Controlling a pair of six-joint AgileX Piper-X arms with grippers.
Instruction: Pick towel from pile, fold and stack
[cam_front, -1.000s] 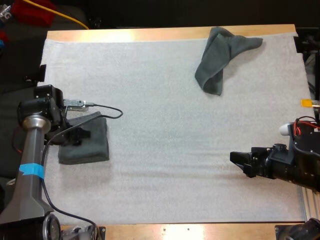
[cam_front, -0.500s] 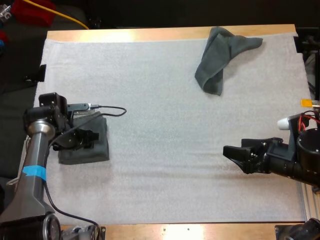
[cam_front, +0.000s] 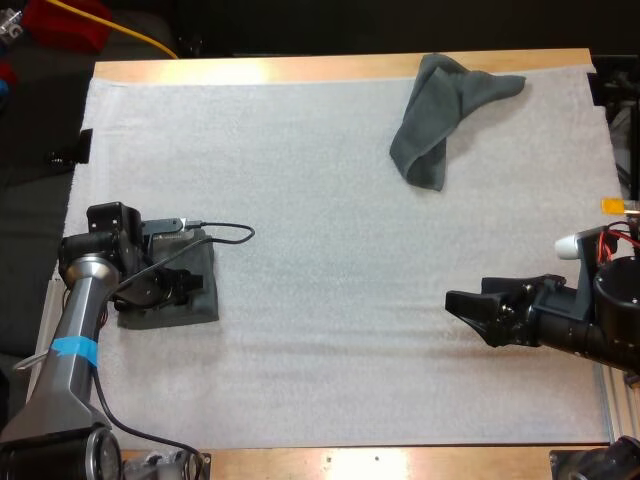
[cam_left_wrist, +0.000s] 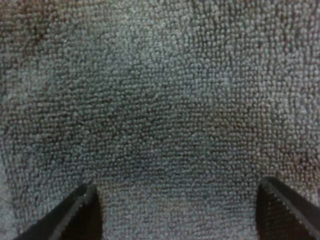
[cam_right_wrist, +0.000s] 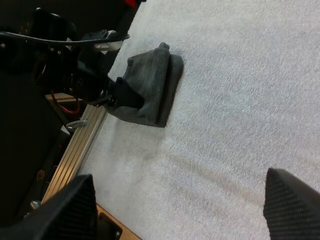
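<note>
Left fingers (cam_left_wrist: 75, 216) apart over folded towel (cam_front: 202, 300), bare mat (cam_front: 330, 300) alongside.

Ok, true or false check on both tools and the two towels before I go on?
1. The left tool is at the folded towel. True.
2. The right tool holds the crumpled towel. False: it is open over bare mat, far from that towel.
3. The crumpled towel lies on the folded one. False: they lie apart, at opposite sides of the mat.
4. The left tool's fingers stand apart. True.
</note>
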